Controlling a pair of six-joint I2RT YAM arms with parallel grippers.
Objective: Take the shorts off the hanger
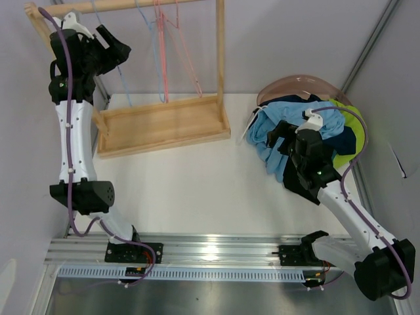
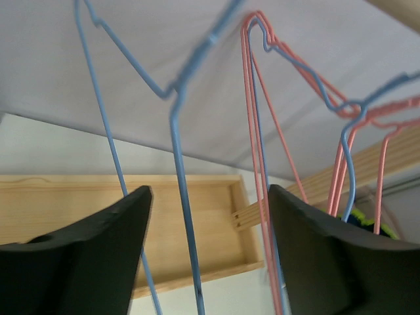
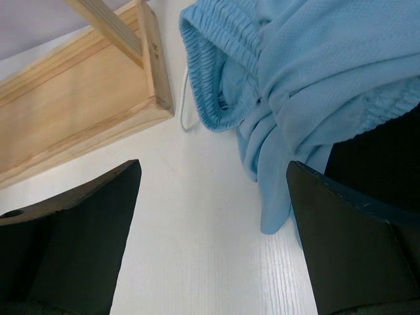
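Shorts (image 1: 261, 140) heaped at right of tabletop (image 1: 197, 177), hangers (image 1: 163, 59) bare upper centre; left end effector (image 2: 209, 197) and right end effector (image 3: 213, 174) both gape empty; fabric looks light, limp, so pinch the thick waistband (image 3: 202, 75).

The light blue shorts (image 3: 308, 72) are soft, matt cloth in a fine mesh-like knit, with a ribbed, gathered waistband. The lime green shorts (image 1: 353, 131) under them also look like smooth, matt fabric. The garment rack's base tray (image 1: 164, 125) and top rail (image 1: 125, 5) are pale, unpainted wood, smooth with visible grain. The blue hangers (image 2: 177, 151) and pink hangers (image 2: 298, 65) are thin wire with a smooth coloured coating. The fingers (image 2: 85, 256) of the left gripper (image 2: 210, 197) and those of the right gripper (image 3: 213, 170) are matt black plastic, faintly scuffed. The table (image 3: 197, 249) is white, matt and finely grained. The mounting rail (image 1: 216, 248) is shiny bare metal.
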